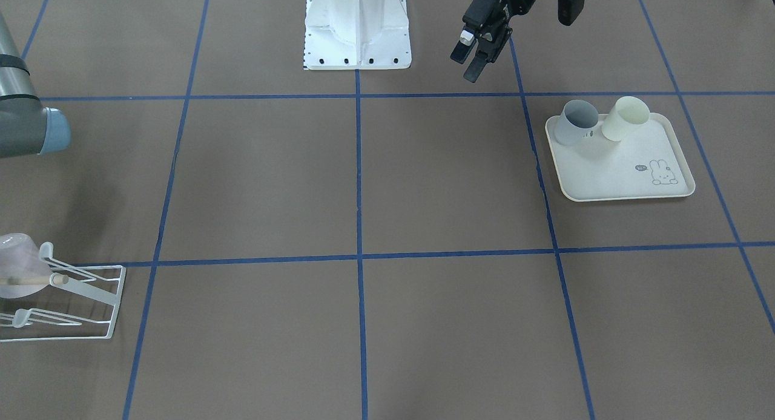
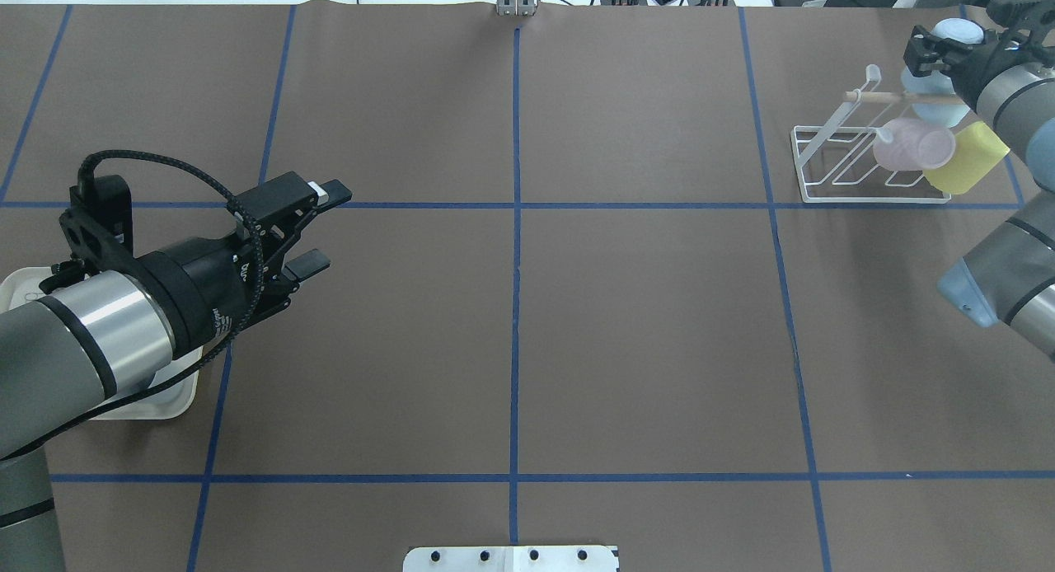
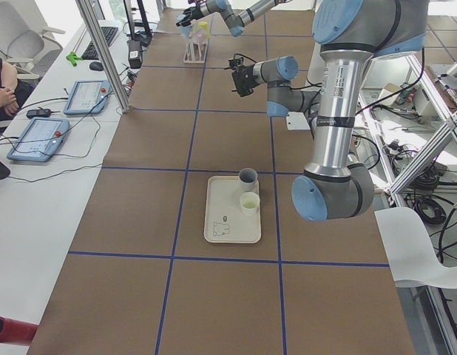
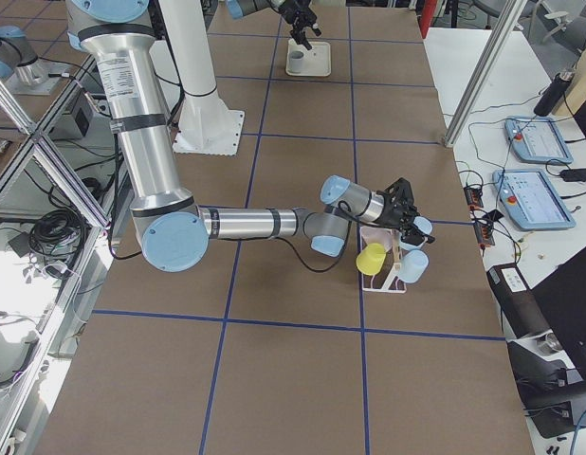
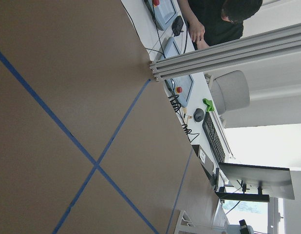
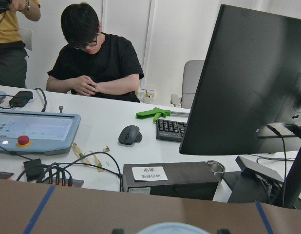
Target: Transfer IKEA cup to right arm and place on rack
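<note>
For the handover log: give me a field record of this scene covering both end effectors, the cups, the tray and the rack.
left end effector: open, empty, above bare table
right end effector: at the rack's wooden dowel, apparently shut on the light blue cup
rack: pink cup and yellow cup hang on it
tray: holds grey cup and cream cup, both upright, at the end nearest the robot

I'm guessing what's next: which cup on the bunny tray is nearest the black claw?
The grey plastic cup; the cream plastic cup sits farther from the left gripper.
</note>
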Motion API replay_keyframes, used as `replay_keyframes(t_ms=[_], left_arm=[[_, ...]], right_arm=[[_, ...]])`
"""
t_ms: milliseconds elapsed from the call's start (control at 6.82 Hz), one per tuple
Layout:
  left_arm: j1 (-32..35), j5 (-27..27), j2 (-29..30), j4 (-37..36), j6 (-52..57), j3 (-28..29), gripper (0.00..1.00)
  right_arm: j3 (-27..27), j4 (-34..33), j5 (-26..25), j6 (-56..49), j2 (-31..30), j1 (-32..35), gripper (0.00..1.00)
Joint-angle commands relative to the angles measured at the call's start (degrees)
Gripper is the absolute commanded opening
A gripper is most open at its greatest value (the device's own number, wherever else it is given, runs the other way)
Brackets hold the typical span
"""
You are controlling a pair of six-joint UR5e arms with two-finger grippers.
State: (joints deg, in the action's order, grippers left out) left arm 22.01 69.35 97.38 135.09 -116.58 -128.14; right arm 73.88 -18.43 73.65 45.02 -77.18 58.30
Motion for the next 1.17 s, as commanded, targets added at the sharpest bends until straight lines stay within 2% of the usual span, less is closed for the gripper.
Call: replay_keyframes(t_ms=[0, 147, 293, 440, 733, 880, 1026], left_arm=[[0.0, 0.0, 0.1, 0.0, 0.0, 0.0, 1.00], [0.0, 0.0, 0.1, 0.0, 0.0, -0.1, 1.00], [0.0, 0.1, 0.1, 0.0, 0.0, -0.2, 1.00], [0.0, 0.0, 0.1, 0.0, 0.0, -0.3, 1.00], [0.0, 0.0, 0.0, -0.1, 0.0, -0.7, 1.00], [0.1, 0.1, 0.0, -0.4, 0.4, -1.0, 1.00], [0.6, 0.7, 0.0, -4.2, 3.8, -1.9, 1.00]], right_arm=[[-0.1, 0.1, 0.1, 0.0, -0.1, -0.5, 0.00], [-0.1, 0.1, 0.2, 0.0, -0.1, -0.5, 0.36], [0.0, 0.1, 0.3, 0.0, -0.1, -0.5, 0.91], [0.3, 0.1, 0.4, -0.2, -0.1, -0.5, 0.99], [1.8, 0.0, 3.0, -4.1, 0.1, 0.1, 1.00], [3.0, -0.2, 7.6, -4.2, 0.1, 2.3, 1.00], [4.9, -0.8, 14.3, -4.2, -0.4, 5.7, 1.00]])
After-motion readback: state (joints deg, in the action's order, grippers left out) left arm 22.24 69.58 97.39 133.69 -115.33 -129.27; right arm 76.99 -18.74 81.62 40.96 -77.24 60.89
